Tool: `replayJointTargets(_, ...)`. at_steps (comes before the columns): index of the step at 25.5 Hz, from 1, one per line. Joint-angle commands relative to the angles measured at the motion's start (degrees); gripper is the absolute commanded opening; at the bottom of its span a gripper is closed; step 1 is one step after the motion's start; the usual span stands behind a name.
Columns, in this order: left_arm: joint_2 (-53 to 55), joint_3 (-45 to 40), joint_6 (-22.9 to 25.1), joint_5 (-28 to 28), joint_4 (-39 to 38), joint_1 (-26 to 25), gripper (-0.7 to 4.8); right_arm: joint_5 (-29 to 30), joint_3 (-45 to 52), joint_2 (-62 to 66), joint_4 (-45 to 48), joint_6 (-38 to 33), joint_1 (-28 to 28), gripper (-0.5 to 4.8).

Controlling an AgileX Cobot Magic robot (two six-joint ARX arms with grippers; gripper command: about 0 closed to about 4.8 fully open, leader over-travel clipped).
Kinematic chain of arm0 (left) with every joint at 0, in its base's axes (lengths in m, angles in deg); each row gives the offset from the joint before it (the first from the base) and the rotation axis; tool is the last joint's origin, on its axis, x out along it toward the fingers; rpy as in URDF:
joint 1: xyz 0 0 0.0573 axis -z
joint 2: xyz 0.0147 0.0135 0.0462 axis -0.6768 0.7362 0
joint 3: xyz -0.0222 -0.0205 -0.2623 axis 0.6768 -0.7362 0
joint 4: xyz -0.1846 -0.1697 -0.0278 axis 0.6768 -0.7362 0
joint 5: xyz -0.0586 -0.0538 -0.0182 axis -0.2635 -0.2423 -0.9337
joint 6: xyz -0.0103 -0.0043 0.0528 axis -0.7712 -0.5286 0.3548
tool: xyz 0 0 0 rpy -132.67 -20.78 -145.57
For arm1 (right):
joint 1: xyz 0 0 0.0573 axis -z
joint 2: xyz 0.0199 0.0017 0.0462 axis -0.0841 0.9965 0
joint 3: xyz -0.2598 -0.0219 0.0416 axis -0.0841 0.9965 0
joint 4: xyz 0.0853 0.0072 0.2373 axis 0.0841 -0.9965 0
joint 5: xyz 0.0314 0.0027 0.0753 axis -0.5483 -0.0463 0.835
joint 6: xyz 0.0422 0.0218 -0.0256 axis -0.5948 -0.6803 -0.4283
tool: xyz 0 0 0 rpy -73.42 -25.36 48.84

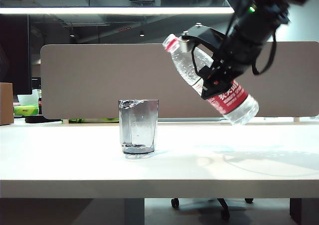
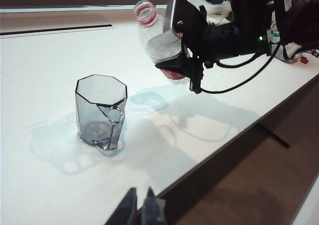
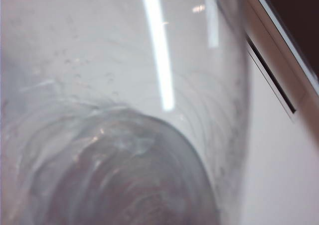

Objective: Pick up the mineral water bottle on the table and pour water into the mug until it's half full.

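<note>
While right wrist blurs, right gripper [image 1: 212,68] clamps bottle [image 1: 199,73].

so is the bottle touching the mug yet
Apart. The exterior view shows the bottle held tilted in the air by the right gripper, up and to the right of the mug, with open background between them. The left gripper hangs idle.

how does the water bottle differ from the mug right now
The mineral water bottle hangs tilted above the table, clamped in the right gripper; the mug stands upright on it, untouched. The bottle is clear with a red label; the mug is smoky grey and faceted. Both are see-through.
</note>
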Motion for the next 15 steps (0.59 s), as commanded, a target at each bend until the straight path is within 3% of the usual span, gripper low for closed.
replayJointTargets(1, 0.0, 0.1, 0.5, -0.1, 0.7, 0.1, 0.21, -3.6, -3.5, -0.4, -6.0, 3.5, -0.8, 2.12)
replayJointTargets(6, 0.0, 0.1, 0.5, 0.3, 0.7, 0.0, 0.21, -9.7, -7.3, -0.3, -11.3, 7.2, -1.9, 2.12)
replayJointTargets(15, 0.0, 0.1, 0.5, 1.4, 0.7, 0.0, 0.21, -14.5, -9.1, 0.0, -12.9, 13.8, -4.7, 2.15)
